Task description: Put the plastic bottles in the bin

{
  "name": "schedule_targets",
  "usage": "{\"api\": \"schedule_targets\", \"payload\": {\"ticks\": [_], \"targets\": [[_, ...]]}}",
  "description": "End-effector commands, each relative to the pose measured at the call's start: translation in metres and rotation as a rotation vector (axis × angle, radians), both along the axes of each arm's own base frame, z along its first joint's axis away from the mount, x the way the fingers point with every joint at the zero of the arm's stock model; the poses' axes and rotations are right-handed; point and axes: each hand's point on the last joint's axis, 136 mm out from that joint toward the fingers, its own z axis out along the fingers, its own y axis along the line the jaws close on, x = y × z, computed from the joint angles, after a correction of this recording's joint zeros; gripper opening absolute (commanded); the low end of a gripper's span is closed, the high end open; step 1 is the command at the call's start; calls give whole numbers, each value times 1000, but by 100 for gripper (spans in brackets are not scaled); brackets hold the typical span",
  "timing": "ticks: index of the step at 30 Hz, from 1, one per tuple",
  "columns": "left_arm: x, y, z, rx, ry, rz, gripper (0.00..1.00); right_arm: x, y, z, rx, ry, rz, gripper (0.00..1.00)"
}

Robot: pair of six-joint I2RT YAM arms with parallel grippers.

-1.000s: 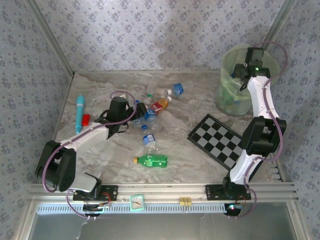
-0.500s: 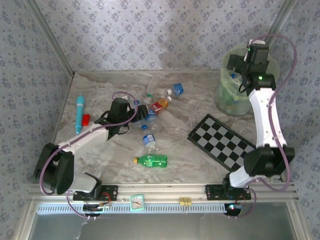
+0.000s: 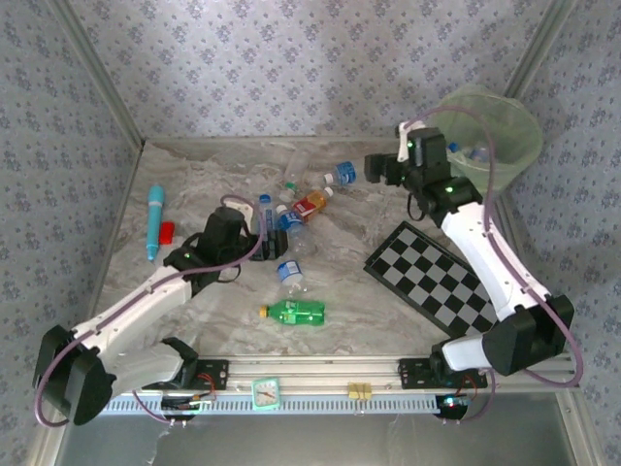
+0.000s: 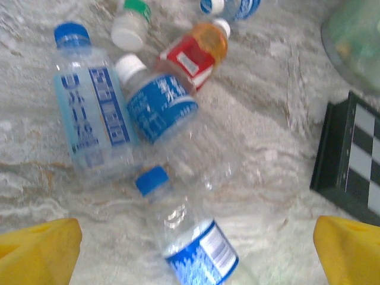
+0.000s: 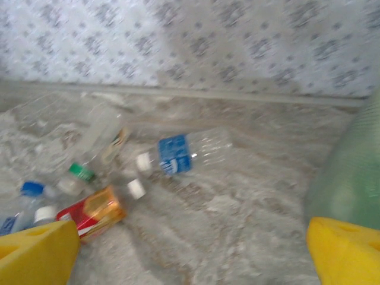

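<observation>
Bin [image 3: 514, 136], back right corner of the table [image 3: 349, 291], beyond the checkerboard [image 3: 432, 275]: a few bottles inside [image 3: 475, 152] show dimly through its green wall, and I cannot count them. Loose plastic bottles [image 4: 160, 107] lie clustered on the table, with a green bottle [image 3: 296, 312] nearer the front. My left gripper [image 4: 193, 255] hangs spread wide and empty over the cluster. My right gripper [image 3: 374, 167], also spread wide and empty, hangs left of the bin. One second ago it stood over the bin's mouth and has since swung out, while my left stayed above the cluster.
</observation>
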Motion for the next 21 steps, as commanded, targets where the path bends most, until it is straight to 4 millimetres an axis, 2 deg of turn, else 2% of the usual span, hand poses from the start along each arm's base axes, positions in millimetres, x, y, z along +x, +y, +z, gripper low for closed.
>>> {"api": "schedule_targets", "payload": {"ticks": [1,5,11,15,16,17,21], "targets": [[-36,-2,-30,80,87,-116,100,1,22,-11,95,26,17,100],[-70,-13,-54,153,147,-240,100,0,38,-25,174,77,45,100],[-109,-33,-74,268,156,-385,100,-7,45,-54,175,138,60,100],[-123,-39,-88,366,160,-450,100,-15,50,-72,179,179,80,100],[-125,-41,-91,388,159,-464,100,-15,53,-71,188,179,92,100],[-125,-42,-94,408,158,-469,100,-21,53,-87,184,214,101,100],[-123,-45,-104,449,166,-472,100,-24,61,-94,211,230,132,100]]}}
